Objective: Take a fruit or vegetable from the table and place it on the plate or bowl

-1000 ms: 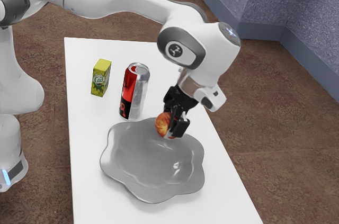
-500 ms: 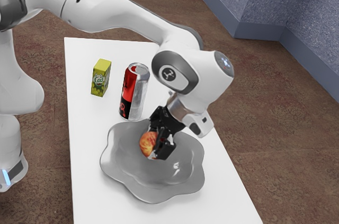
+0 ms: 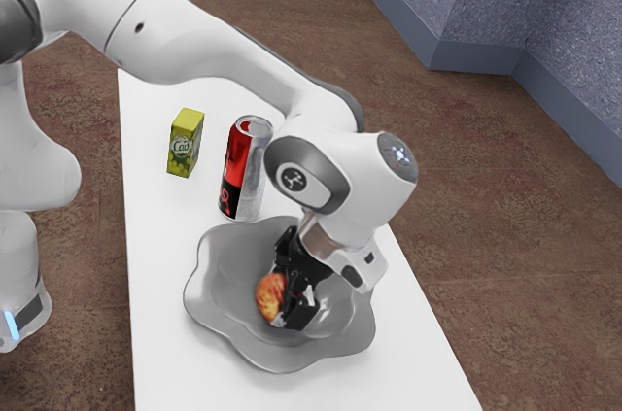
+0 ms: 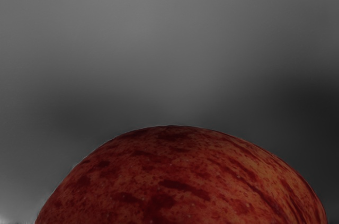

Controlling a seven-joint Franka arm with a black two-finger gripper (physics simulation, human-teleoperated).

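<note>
Exterior view: my end effector (image 3: 289, 302) is clenched on the apple (image 3: 269, 295), low over the middle of the grey plate (image 3: 219, 275) on the white bench (image 3: 155, 353); I cannot tell whether apple and plate touch. The can (image 3: 243, 168) stands just behind the plate's rim, with the juice box (image 3: 186, 142) beside it toward the exterior view's left. Wrist view: the apple (image 4: 180, 181) sits just under the hand, with the plate (image 4: 159, 38) behind it.

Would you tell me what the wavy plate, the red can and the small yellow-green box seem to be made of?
Plate: grey, smooth, softly glossy; glazed ceramic or metal, hard to tell.
Red can: likely aluminium, given its silvery rim and shiny printed side.
Box: probably printed cardboard, with flat matte faces and crisp edges.
</note>
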